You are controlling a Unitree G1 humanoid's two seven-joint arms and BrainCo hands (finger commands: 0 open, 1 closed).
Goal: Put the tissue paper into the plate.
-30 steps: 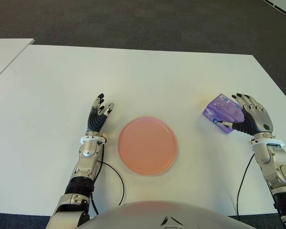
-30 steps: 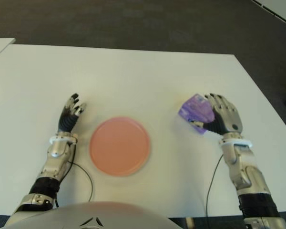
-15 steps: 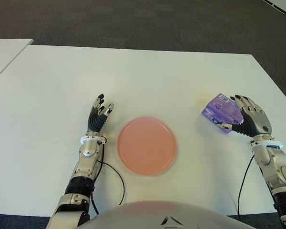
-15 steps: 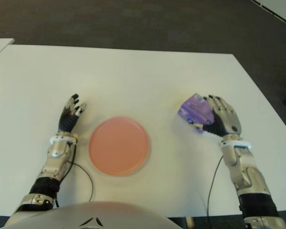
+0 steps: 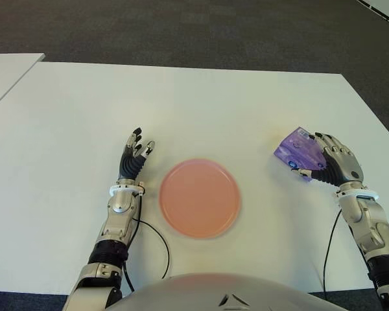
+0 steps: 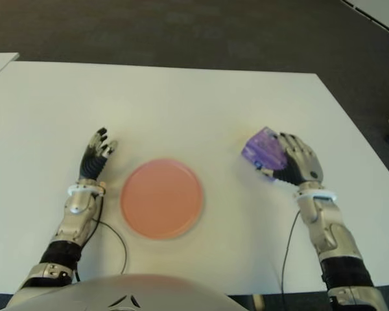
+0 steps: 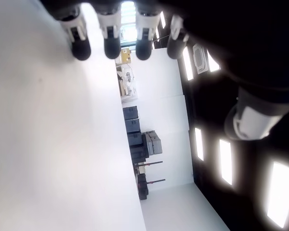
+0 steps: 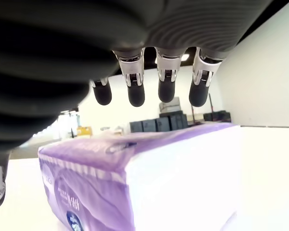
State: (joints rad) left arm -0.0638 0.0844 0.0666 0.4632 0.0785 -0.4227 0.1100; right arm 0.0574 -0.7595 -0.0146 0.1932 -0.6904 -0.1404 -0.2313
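Purple tissue pack sits on white bench, well right of pink plate. Right robot hand has lowered over it vs a sec ago, fingers arched above pack, not yet closed; grasp looks imminent. Left robot hand spread, idle, left of plate

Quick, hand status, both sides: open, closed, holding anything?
Left hand: open, fingers extended, holding nothing, left of the plate.
Right hand: open, fingers spread over the tissue pack, not closed on it.
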